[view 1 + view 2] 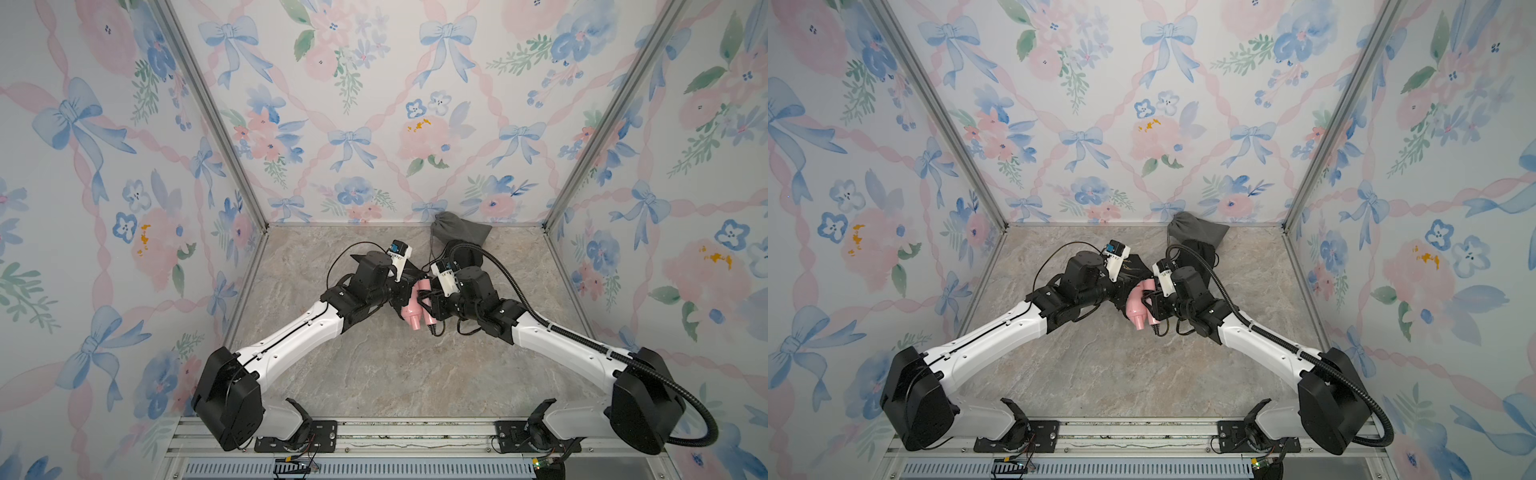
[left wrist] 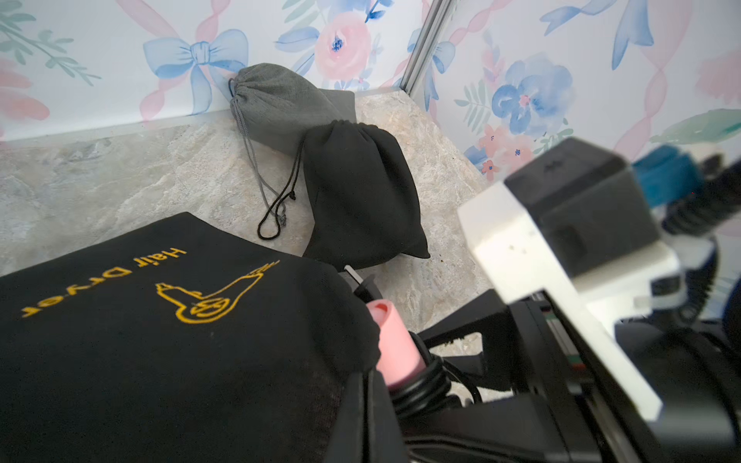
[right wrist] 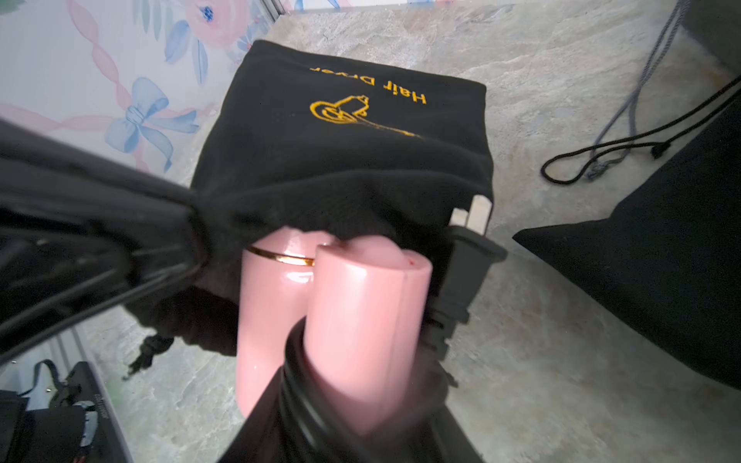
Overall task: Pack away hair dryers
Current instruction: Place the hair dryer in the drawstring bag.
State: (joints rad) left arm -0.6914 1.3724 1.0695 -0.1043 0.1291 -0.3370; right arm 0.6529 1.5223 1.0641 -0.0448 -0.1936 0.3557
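One pink hair dryer point(image 1: 411, 309) point(image 1: 1136, 307) hangs mid-table between both arms. My right gripper point(image 3: 361, 409) point(image 1: 428, 305) is shut on its handle point(image 3: 365, 320), over the coiled black cord. The barrel end point(image 3: 272, 280) sits just inside the mouth of a black pouch point(image 3: 341, 140) point(image 2: 160, 340) with gold "Hair Dryer" print. My left gripper point(image 2: 369, 381) point(image 1: 401, 291) is shut on that pouch's mouth edge, right beside the pink handle point(image 2: 395, 344). The black plug point(image 3: 469, 256) sticks out next to the pouch mouth.
A bulging grey drawstring pouch point(image 2: 280, 108) point(image 1: 459, 228) leans on the back wall. A bulging black pouch point(image 2: 361, 192) point(image 1: 1200, 249) lies against it, with loose drawstrings point(image 2: 276, 208) trailing on the marble table point(image 1: 374, 374). Floral walls close in three sides.
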